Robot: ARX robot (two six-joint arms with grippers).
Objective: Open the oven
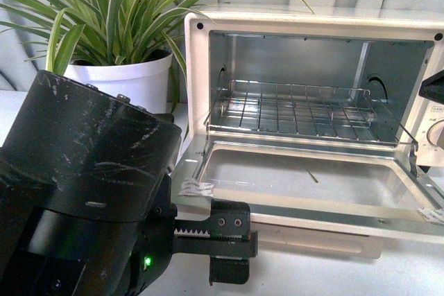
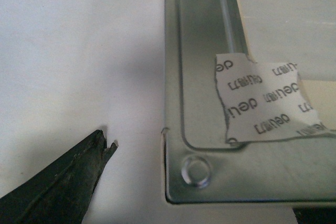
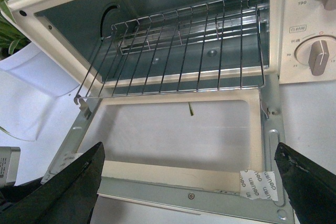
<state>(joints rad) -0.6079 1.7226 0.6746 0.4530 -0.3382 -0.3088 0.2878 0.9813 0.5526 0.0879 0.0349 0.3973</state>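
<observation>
The cream-white oven [image 1: 198, 60] stands open, its glass door [image 1: 312, 214] folded down flat on the table. The wire rack [image 1: 298, 109] sits partly pulled out over the metal interior. My left gripper [image 1: 229, 244] is open at the door's front left corner. In the left wrist view one dark finger [image 2: 63, 187] lies beside that metal corner [image 2: 252, 182] without touching it. My right gripper [image 3: 189, 150] is open and empty, its fingers [image 3: 79, 182] spread wide above the door's front edge [image 3: 178, 195]. The rack [image 3: 173, 51] also shows there.
A potted green plant [image 1: 118, 12] in a white pot [image 1: 128, 77] stands left of the oven. Torn tape stickers [image 2: 262, 103] cling to the door's front corners. The oven's control knobs [image 3: 317, 56] are at its right side. My left arm's black body [image 1: 76, 171] fills the lower left.
</observation>
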